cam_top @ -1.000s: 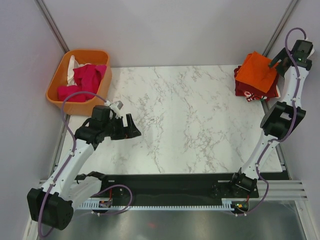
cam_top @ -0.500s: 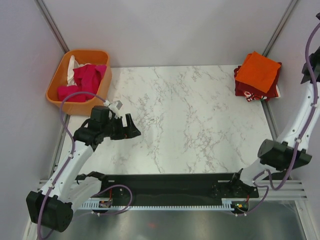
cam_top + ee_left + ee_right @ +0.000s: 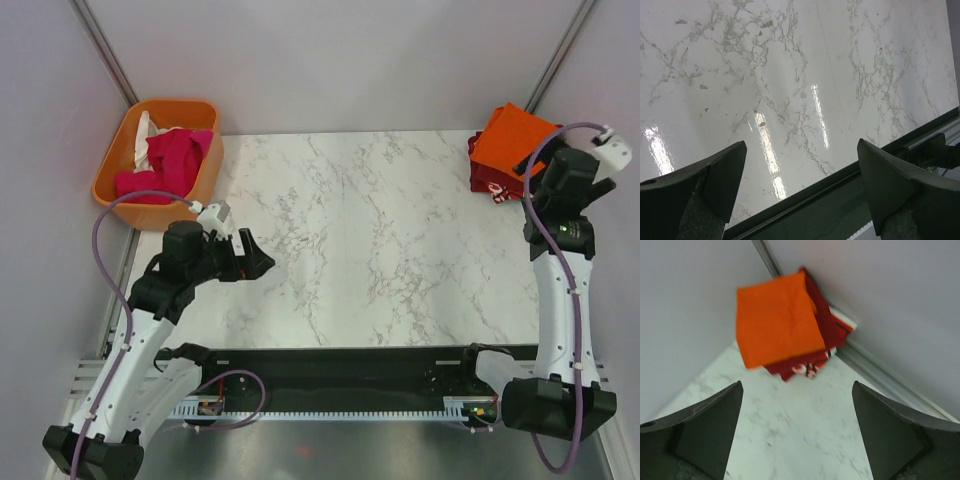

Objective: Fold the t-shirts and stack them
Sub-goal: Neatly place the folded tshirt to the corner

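An orange basket [image 3: 108,172] is set at 10 o'clock, on the table's [image 3: 380,250] corner; magenta t-shirts [image 3: 172,158] and a white one [image 3: 148,128] are heaped in it. At 2 o'clock a folded orange t-shirt [image 3: 512,140] is stacked on dark red patterned ones [image 3: 486,178], just ahead of the right gripper [image 3: 797,390], whose jaws are spread and empty. The left gripper [image 3: 801,150] is likewise spread and empty, held over bare marble near the 8 o'clock edge, well apart from the basket.

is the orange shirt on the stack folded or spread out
Folded: the orange t-shirt lies as a compact square atop the dark red shirts.
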Robot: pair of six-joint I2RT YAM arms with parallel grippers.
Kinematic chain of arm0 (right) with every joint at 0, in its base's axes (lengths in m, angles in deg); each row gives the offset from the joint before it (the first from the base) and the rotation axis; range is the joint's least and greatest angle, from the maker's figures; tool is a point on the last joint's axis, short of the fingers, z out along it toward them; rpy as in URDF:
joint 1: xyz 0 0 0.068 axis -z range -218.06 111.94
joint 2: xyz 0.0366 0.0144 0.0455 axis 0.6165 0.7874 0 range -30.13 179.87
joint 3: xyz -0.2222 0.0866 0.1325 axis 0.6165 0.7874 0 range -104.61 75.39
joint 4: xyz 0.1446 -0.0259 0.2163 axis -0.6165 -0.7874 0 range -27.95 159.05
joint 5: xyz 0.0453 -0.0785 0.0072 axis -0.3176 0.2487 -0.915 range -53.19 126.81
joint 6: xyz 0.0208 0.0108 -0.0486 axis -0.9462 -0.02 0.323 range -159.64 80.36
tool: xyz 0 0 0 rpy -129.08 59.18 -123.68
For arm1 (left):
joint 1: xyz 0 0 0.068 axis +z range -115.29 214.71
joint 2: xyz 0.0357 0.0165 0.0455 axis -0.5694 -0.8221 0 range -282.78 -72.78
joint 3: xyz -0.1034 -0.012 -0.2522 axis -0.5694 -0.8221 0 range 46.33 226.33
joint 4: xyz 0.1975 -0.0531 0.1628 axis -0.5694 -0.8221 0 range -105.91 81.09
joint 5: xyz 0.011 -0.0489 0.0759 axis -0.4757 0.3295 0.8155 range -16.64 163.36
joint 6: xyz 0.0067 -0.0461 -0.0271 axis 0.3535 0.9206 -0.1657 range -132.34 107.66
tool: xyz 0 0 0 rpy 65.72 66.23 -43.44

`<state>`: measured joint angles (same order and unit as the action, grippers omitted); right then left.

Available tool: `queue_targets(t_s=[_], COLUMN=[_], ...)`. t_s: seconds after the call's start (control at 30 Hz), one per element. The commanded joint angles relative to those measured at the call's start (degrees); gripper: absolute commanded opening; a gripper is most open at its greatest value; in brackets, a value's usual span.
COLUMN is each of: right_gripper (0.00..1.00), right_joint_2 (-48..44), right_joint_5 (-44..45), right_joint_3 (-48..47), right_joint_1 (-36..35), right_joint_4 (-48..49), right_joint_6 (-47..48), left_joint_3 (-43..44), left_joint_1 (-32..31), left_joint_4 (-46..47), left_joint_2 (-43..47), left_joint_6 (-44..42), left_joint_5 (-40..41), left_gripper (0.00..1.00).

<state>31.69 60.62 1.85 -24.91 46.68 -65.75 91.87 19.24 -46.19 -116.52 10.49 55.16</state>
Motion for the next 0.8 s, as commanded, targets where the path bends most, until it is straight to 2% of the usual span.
queue_targets(t_s=[0.0, 0.07, 0.17, 0.4, 0.77], right_gripper=[0.98, 0.98, 0.98, 0.98, 0.98], right_joint_2=[-4.77, -9.15, -11.98, -11.99, -10.85], right_joint_5=[-2.89, -3.42, -7.81, -9.05, -8.17], right_joint_3=[6.99, 11.12, 14.12, 15.88, 16.23], right_joint_1=[-2.24, -5.3, -5.94, -6.47, -8.05], right_joint_4=[-5.05, -3.92, -0.75, -1.36, -1.8], right_joint_6=[2.29, 1.85, 0.45, 0.18, 1.5], left_joint_3=[0.08, 0.16, -0.01, -0.54, -0.71], left_joint_1=[0.08, 0.17, 0.17, 0.17, 0.17], left_joint_4=[1.77, 1.77, 1.94, 1.94, 1.94], left_joint_2=[3.4, 5.59, 8.14, 14.65, 16.15], left_joint_6=[-1.21, -1.03, -0.77, -0.51, -0.33], left_joint_5=[4.3, 5.79, 7.64, 11.34, 13.01], left_gripper=[1.0, 1.0, 1.0, 1.0, 1.0])
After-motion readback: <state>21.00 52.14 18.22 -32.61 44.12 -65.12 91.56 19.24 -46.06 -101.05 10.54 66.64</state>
